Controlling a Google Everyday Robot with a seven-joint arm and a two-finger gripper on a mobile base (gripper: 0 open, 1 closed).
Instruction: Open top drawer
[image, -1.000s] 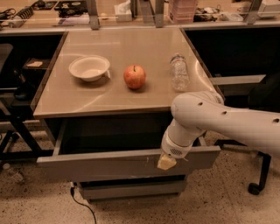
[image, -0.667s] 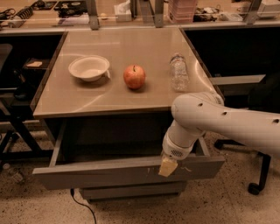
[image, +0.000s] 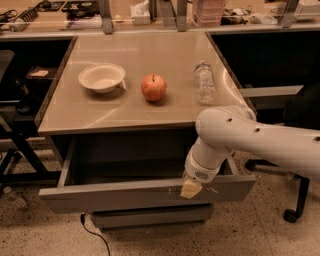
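Top drawer (image: 125, 196) stands well out from beneath the surface (image: 125, 112). Its grey front runs to the left and right of the pincer (image: 191, 188), and its shallow tray lies exposed behind the pincer.

The pincer sits at the upper edge of the drawer front, right of centre, just beside the pale scratch marks. It appears to bear on that edge. Whether it is open or closed on it cannot be told.

Step in hand, by judgement: the late part of the pull, with most of the tray uncovered.

The next move calls for a straight, level draw away from the cabinet, in line with the rails, to the end of travel. The pincer should then be freed from the edge.

Above and behind the pincer, a bowl (image: 101, 77), an apple (image: 153, 87) and a bottle (image: 205, 82) rest on the surface. A sharp jerk could disturb them.
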